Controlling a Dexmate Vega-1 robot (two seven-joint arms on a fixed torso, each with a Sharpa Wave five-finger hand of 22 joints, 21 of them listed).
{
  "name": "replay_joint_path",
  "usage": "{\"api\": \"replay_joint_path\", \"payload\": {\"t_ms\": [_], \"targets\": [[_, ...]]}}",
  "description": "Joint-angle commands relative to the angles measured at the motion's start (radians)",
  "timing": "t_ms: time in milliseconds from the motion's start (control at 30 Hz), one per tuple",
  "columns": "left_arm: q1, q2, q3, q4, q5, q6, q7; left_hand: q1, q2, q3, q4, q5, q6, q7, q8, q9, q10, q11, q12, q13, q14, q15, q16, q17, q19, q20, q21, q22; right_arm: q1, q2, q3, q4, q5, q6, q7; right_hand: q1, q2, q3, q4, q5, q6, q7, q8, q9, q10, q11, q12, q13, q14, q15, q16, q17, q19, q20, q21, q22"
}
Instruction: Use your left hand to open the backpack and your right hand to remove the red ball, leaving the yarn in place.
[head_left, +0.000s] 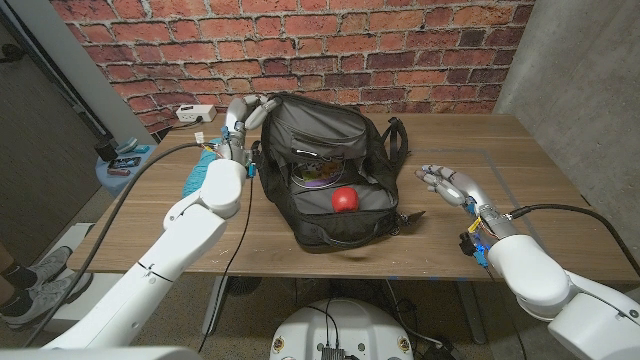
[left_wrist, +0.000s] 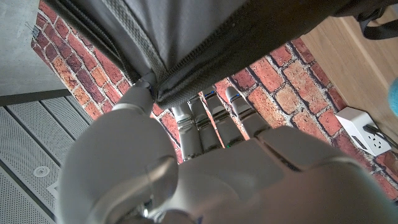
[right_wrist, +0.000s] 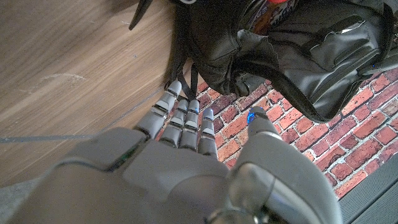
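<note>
Brick wall behind, wooden desk (head_left: 500, 140) below. My left hand (head_left: 243, 117) grips the backpack (head_left: 330, 165) flap's zippered edge, holding the soft bag open. Inside, the red ball (head_left: 345, 199) sits near the front; likely light, smooth, best cupped. My right hand (head_left: 448, 185) hovers beside it, fingers spread, empty.

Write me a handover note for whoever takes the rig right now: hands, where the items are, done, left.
Left hand: grips the top rim of the backpack and holds the flap up.
Right hand: open, holds nothing, to the right of the backpack and apart from it.
Red ball: inside the open backpack, near the front of the compartment.
Snack bag: multicoloured package behind the ball, inside the backpack.
Done: backpack is open.
Left: reach in with the right hand, take the red ball out, leave the yarn where it lies.
</note>
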Motion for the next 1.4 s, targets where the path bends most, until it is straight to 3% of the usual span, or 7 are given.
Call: {"api": "replay_joint_path", "payload": {"t_ms": [33, 233, 433, 867, 1100, 1400], "targets": [[-0.028, 0.0, 0.015, 0.029, -0.035, -0.013, -0.008, 0.024, 0.029, -0.002, 0.001, 0.006, 0.0, 0.0, 0.007, 0.001, -0.001, 0.007, 0.006, 0.003, 0.003, 0.006, -0.001, 0.002, -0.002, -0.002, 0.003, 0.005, 0.035, -0.034, -0.061, -0.099, -0.059, -0.149, -0.015, 0.017, -0.006, 0.002, -0.012, -0.003, 0.012, 0.001, 0.006, 0.002, 0.013, 0.002, 0.003, 0.002, 0.015, 0.001, 0.008, -0.001, 0.015, 0.005, 0.007, 0.004], [-0.034, 0.005, 0.017, 0.04, -0.05, -0.021, -0.014, 0.026, 0.03, -0.003, 0.0, 0.008, -0.003, 0.003, 0.01, 0.003, 0.0, 0.007, 0.006, 0.002, 0.003, 0.006, -0.001, 0.004, -0.002, -0.001, 0.004, 0.005, 0.062, -0.065, -0.088, -0.126, -0.076, -0.191, -0.008, 0.04, -0.021, 0.002, -0.019, -0.005, 0.024, 0.008, 0.007, 0.002, 0.031, 0.006, 0.006, 0.001, 0.03, 0.008, 0.01, -0.003, 0.032, 0.016, 0.01, 0.003], [-0.037, 0.005, 0.016, 0.047, -0.06, -0.031, -0.011, 0.024, 0.029, -0.003, 0.001, 0.01, -0.003, 0.001, 0.012, 0.004, 0.0, 0.004, 0.006, 0.004, 0.003, 0.008, -0.002, 0.005, -0.002, -0.001, 0.004, 0.005, 0.113, -0.138, -0.127, -0.158, -0.113, -0.243, 0.017, 0.054, -0.03, 0.002, -0.021, -0.006, 0.039, 0.012, 0.01, 0.002, 0.045, 0.011, 0.008, 0.001, 0.039, 0.012, 0.01, -0.004, 0.041, 0.021, 0.01, 0.003], [-0.048, -0.007, 0.031, 0.059, -0.071, -0.039, 0.0, 0.025, 0.03, -0.004, 0.001, 0.015, -0.004, 0.002, 0.015, 0.002, 0.0, 0.006, 0.005, 0.004, 0.004, 0.007, -0.003, 0.007, -0.003, 0.0, 0.005, 0.006, 0.182, -0.235, -0.18, -0.168, -0.16, -0.277, 0.05, 0.111, -0.055, 0.002, -0.023, -0.007, 0.107, -0.004, 0.026, 0.002, 0.117, -0.016, 0.025, 0.004, 0.088, -0.011, 0.018, -0.006, 0.073, 0.029, 0.011, 0.003], [-0.057, -0.013, 0.042, 0.069, -0.07, -0.045, 0.004, 0.023, 0.03, -0.005, 0.002, 0.017, -0.006, 0.003, 0.016, 0.002, 0.0, 0.005, 0.005, 0.004, 0.003, 0.007, -0.005, 0.008, -0.004, 0.0, 0.005, 0.006, 0.216, -0.262, -0.21, -0.164, -0.17, -0.271, 0.059, 0.124, -0.059, 0.003, -0.023, -0.007, 0.113, -0.005, 0.025, 0.002, 0.126, -0.025, 0.026, 0.004, 0.096, -0.015, 0.018, -0.006, 0.08, 0.029, 0.01, 0.003], [-0.058, -0.018, 0.047, 0.076, -0.073, -0.053, 0.009, 0.024, 0.03, -0.004, 0.001, 0.019, -0.007, 0.004, 0.019, 0.004, -0.002, 0.006, 0.004, 0.005, 0.005, 0.008, -0.005, 0.009, -0.005, 0.001, 0.006, 0.006, 0.313, -0.304, -0.277, -0.145, -0.175, -0.238, 0.108, 0.158, -0.066, 0.009, -0.029, -0.006, 0.105, -0.007, 0.018, 0.002, 0.116, -0.03, 0.017, 0.005, 0.097, -0.017, 0.014, -0.006, 0.092, 0.02, 0.011, 0.003]]}}
